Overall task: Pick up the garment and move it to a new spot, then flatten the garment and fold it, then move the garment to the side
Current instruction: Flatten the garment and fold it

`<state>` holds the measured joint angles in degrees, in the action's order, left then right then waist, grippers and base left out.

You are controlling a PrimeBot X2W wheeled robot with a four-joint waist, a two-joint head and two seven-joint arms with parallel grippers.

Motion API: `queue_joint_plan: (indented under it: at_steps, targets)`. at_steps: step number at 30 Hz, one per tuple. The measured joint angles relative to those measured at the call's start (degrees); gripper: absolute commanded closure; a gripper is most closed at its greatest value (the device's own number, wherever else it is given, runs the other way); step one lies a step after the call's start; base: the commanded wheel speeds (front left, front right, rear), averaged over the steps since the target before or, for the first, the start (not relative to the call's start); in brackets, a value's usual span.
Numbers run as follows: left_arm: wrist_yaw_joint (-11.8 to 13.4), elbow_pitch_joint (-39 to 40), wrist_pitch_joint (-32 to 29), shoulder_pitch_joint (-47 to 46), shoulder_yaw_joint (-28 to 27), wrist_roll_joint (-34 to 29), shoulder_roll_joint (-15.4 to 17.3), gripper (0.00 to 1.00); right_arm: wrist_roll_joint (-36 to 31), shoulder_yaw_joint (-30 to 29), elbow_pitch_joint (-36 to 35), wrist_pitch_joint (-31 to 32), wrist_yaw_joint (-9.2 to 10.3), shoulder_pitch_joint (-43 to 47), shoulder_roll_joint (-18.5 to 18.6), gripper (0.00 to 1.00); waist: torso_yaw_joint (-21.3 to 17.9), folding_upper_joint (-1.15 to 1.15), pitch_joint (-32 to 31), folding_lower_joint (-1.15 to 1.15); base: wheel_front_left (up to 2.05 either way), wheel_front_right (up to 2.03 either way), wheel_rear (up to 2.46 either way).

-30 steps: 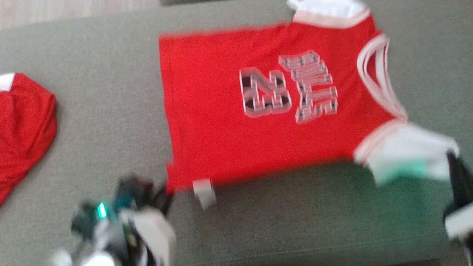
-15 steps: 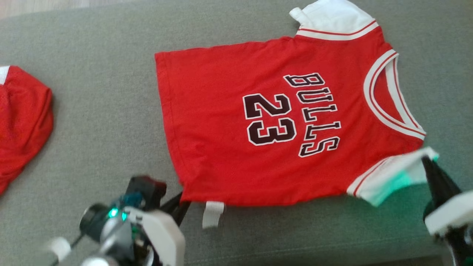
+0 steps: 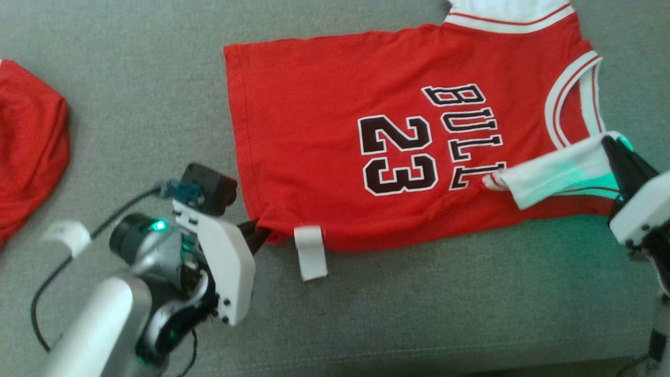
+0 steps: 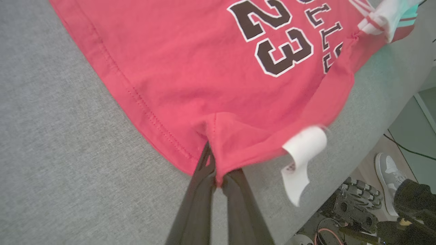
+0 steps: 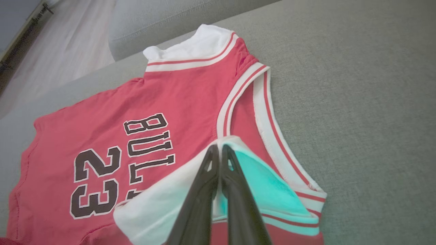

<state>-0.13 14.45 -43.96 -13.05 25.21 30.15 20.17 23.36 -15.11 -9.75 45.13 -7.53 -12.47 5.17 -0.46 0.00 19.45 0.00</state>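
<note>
A red jersey (image 3: pixel 335 131) with "BULLS 23" in black lies spread on the grey cushion, neck to the right. My left gripper (image 3: pixel 257 234) is shut on the near hem corner (image 4: pixel 213 149), lifting it slightly; a white tag (image 3: pixel 310 252) hangs beside it. My right gripper (image 3: pixel 613 149) is shut on the near white sleeve (image 3: pixel 555 173), which is raised and drawn over the jersey's lettering. In the right wrist view the fingers (image 5: pixel 207 183) pinch the sleeve edge (image 5: pixel 160 200). The far white sleeve (image 3: pixel 507 10) lies flat at the top.
Another red garment (image 3: pixel 29 146) lies bunched at the left edge of the grey cushion (image 3: pixel 131 104). The cushion's front edge (image 4: pixel 378 98) drops to the floor, where a shoe (image 4: pixel 386 170) and robot hardware (image 4: pixel 354 211) show. A black cable (image 3: pixel 47 277) trails from my left arm.
Both grippers have carried the jersey's near edge away from me, the sleeve now folded over the letters. The head camera has also shifted, moving the whole scene.
</note>
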Motion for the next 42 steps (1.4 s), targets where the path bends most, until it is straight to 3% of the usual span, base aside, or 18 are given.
queue_joint_plan:
  at_steps: [7, 18, 19, 20, 21, 27, 32, 38, 42]
  targets:
    - [-3.00, -5.38, -6.92, -6.59, 0.74, 3.68, 0.20, 1.00, -1.79, 2.12, 5.56, 0.88, 0.00, -5.63, 2.93, 1.00, 0.58, 0.00, 2.22, 0.00, 0.00, 0.00, 0.00]
    - [-2.83, -11.00, -10.26, -12.44, 1.36, 4.31, -0.57, 1.00, -4.22, 5.22, 12.24, -0.57, 0.00, -10.27, 4.70, 1.00, 0.69, 0.00, 2.86, 0.00, 0.00, 0.00, 0.00]
    - [-2.82, -11.27, -10.39, -12.44, 1.33, 4.31, -0.53, 0.70, -4.54, 5.36, 12.56, -0.90, 0.00, -10.51, 4.74, 1.00, 0.67, 0.00, 2.80, 0.00, 0.00, 0.00, 0.00]
    - [-2.81, -11.39, -10.39, -12.44, 1.32, 4.31, -0.53, 0.20, -4.74, 5.41, 12.66, -1.56, 0.00, -10.60, 4.76, 0.79, 0.65, 0.00, 2.71, 0.00, 0.00, 0.00, 0.00]
    - [-2.57, -11.52, -10.37, -12.44, 1.22, 4.31, -0.53, 0.00, -4.92, 5.41, 12.78, -2.38, 0.00, -10.63, 4.78, 0.00, 0.65, 0.00, 2.62, 0.00, 0.00, 0.00, 0.00]
    - [-0.87, -12.62, -9.23, -12.19, -0.66, 4.22, 0.59, 0.00, -7.39, 3.57, 14.16, -5.48, 0.00, -11.54, 5.41, 0.00, 0.43, 0.00, 1.22, 0.00, 0.00, 0.00, 0.00]
    - [0.05, -10.07, -6.73, -8.63, -2.05, 4.49, 1.18, 0.00, -7.37, 4.91, 11.29, -5.88, 0.00, -10.49, 8.48, 0.00, 0.17, 0.00, -0.20, 0.00, 0.00, 0.00, 0.00]
    - [1.75, -5.36, -3.47, -1.55, -2.34, 5.93, 0.49, 0.00, -7.38, 8.88, 5.50, -4.01, 0.00, -0.46, 13.84, 0.00, -0.10, 0.00, 0.04, 0.00, 0.00, 0.00, 0.00]
    - [2.69, -4.58, -1.47, -0.06, -2.09, 5.53, -0.65, 0.00, -7.13, 9.53, 4.97, -2.68, 0.00, 2.88, 15.11, 0.00, -0.23, 0.00, 1.60, 0.00, 0.00, 0.00, 0.00]
